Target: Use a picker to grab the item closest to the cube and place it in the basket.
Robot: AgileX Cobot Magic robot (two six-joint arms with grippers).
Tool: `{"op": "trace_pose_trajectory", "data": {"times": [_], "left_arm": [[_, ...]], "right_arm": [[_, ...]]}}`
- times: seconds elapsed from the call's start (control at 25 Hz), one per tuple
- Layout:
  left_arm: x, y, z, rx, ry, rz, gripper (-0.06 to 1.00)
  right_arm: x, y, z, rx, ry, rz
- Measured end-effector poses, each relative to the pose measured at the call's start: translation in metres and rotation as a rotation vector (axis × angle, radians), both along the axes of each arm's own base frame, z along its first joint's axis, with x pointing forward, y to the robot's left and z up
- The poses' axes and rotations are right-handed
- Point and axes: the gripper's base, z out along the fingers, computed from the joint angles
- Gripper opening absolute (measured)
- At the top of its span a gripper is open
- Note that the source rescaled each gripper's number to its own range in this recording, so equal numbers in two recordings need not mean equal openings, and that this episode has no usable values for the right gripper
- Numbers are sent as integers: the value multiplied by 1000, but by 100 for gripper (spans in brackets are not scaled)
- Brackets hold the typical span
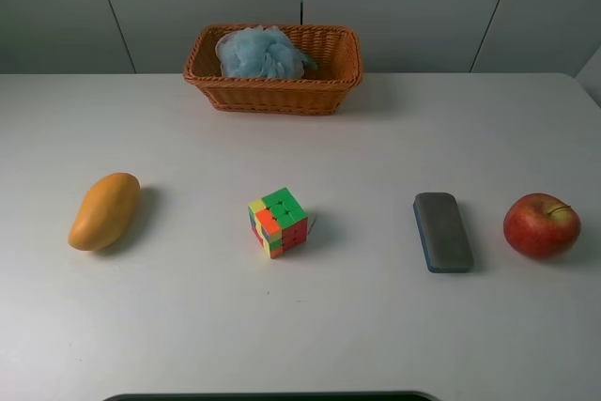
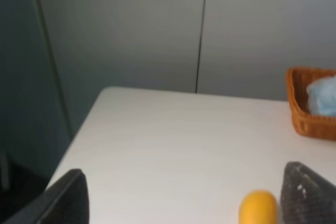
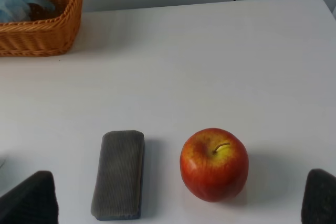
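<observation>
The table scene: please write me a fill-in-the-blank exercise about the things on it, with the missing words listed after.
1. The blue bath puff lies inside the ____.
2. The cube stands between the mango and the ____ eraser.
3. The thing farthest right in the high view is the red ____.
4. In the right wrist view, the apple's stem points ____.

Missing words: basket; grey; apple; up

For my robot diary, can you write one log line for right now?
left gripper open, empty | right gripper open, empty | eraser nearest cube | basket holds blue puff
</observation>
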Motion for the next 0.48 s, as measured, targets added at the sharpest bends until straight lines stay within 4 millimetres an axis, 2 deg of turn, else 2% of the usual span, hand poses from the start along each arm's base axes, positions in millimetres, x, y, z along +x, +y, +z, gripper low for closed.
{"op": "trace_pose_trajectory", "data": {"times": [0.12, 0.2, 0.32, 0.48], "left_arm": [[14, -2, -37, -8, 56, -19, 97], [26, -4, -54, -20, 104, -35, 97], [40, -6, -70, 0, 121, -55, 97], [44, -5, -80, 32, 154, -66, 97]], "right_arm": [[0, 0, 0, 0, 0, 0], [0, 0, 0, 0, 0, 0], [0, 0, 0, 5, 0, 3], [0, 1, 0, 7, 0, 5]]}}
